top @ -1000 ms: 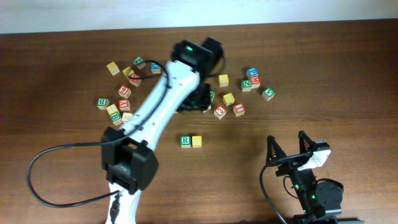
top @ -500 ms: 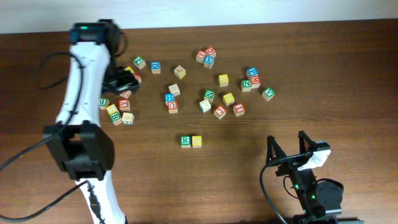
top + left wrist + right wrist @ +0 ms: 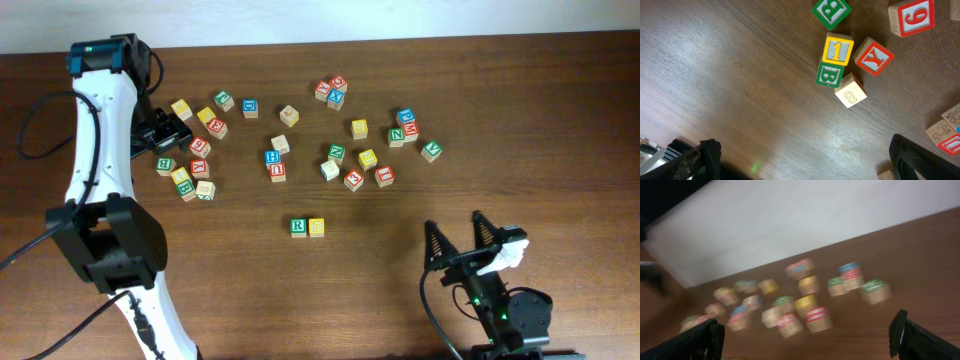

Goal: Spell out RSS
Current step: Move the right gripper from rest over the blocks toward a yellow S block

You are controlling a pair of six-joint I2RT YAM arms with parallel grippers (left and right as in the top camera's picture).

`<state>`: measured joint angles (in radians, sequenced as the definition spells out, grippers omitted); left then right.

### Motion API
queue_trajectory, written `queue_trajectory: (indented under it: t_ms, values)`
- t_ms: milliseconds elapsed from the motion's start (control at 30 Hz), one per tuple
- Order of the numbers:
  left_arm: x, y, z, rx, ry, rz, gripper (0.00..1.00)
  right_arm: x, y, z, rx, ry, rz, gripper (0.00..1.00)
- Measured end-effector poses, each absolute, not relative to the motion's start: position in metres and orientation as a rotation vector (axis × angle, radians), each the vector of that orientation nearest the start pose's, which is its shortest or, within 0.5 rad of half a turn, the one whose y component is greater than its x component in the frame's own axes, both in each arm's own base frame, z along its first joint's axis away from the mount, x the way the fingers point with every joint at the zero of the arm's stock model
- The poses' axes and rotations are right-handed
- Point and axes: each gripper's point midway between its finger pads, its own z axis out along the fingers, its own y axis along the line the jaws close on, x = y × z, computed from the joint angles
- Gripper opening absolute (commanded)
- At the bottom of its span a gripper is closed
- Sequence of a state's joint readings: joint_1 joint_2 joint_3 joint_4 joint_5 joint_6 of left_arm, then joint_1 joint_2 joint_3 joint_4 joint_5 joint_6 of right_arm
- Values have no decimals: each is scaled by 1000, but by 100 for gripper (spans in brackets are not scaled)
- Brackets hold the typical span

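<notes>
A green R block [image 3: 298, 227] sits at the table's middle front, with a yellow block [image 3: 316, 227] touching its right side; I cannot read that block's letter. Several other letter and number blocks are scattered behind them. My left gripper [image 3: 165, 131] is open and empty, over the far-left cluster. The left wrist view shows its fingers [image 3: 805, 167] wide apart above bare wood, with a yellow 1 block [image 3: 838, 48], a green B block [image 3: 829, 75] and a red Y block [image 3: 873, 56] ahead. My right gripper [image 3: 460, 243] is open and empty at the front right.
The right wrist view is blurred; its open fingers [image 3: 807, 340] frame the scattered blocks and a white wall behind them. A blue H block [image 3: 271, 157] and a red 3 block [image 3: 353, 180] lie behind the R block. A black cable loops at the left edge.
My left arm has swung from the middle of the block field to the far left and holds nothing. My right gripper has shifted slightly. The R and yellow blocks have not moved.
</notes>
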<state>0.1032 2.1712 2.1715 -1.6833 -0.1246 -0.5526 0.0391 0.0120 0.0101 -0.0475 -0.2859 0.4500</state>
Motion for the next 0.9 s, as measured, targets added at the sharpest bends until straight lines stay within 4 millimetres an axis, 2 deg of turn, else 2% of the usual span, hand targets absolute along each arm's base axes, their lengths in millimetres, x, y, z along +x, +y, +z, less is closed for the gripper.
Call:
queue_trajectory:
  t_ms: [133, 200, 333, 367, 433, 533, 633, 767, 833, 900]
  values:
    - [383, 61, 148, -1024, 3046, 235, 99, 217, 99, 167, 5, 1688, 914, 98]
    - [383, 61, 148, -1024, 3047, 236, 99, 207, 113, 170, -40, 1696, 1034, 98]
    - [383, 61, 148, -1024, 3047, 236, 99, 198, 122, 196, -105, 1605, 1121, 98]
    - [383, 61, 148, -1024, 3047, 236, 99, 190, 125, 228, -192, 1464, 1117, 98]
    - [383, 61, 148, -1024, 3046, 236, 99, 177, 124, 263, -271, 1296, 1091, 98]
    - [383, 61, 148, -1024, 3047, 236, 99, 164, 118, 294, -290, 1143, 1059, 98]
    - [383, 61, 148, -1024, 3047, 236, 99, 167, 106, 311, -220, 1093, 1020, 98]
    - [383, 61, 148, -1024, 3047, 236, 99, 160, 97, 362, -234, 1035, 876, 98]
    - [383, 61, 148, -1023, 3047, 235, 99, 162, 95, 383, -250, 1063, 789, 98]
    - [383, 61, 148, -1024, 3047, 236, 99, 176, 94, 395, -266, 1184, 689, 98]
